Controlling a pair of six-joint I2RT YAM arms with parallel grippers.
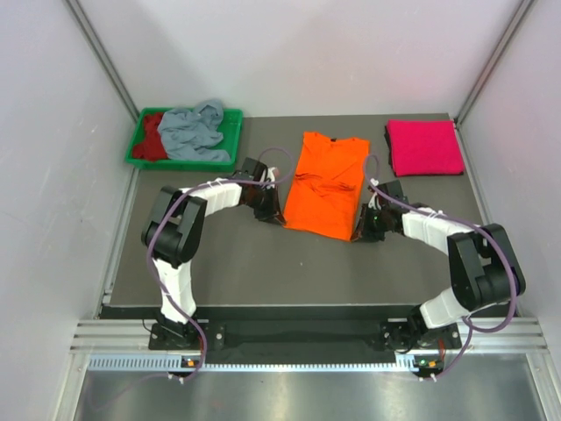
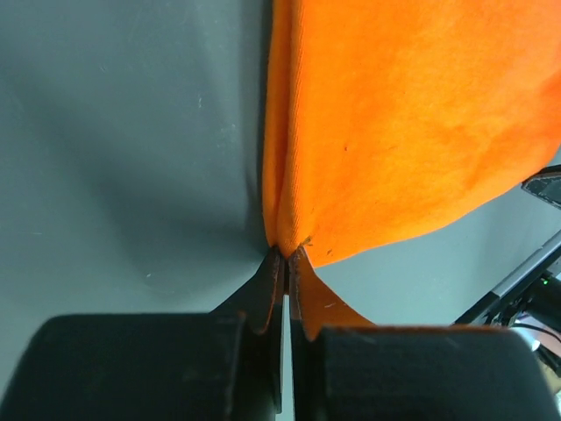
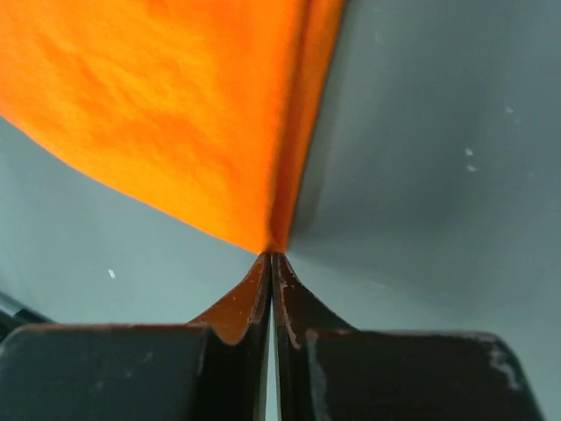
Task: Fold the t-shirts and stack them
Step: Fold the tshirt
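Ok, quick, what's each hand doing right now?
Left hand: closed, pinching the near left corner of the orange t-shirt.
Right hand: closed, pinching its near right corner.

Four shirts in all: one orange shirt point(image 1: 326, 182) between the two grippers, one pink shirt point(image 1: 424, 147) beyond the right gripper point(image 1: 361, 230), one grey-blue shirt point(image 1: 195, 132) and one dark red shirt point(image 1: 152, 139) beyond the left gripper point(image 1: 273, 213). One tray point(image 1: 180, 163), holding those last two.
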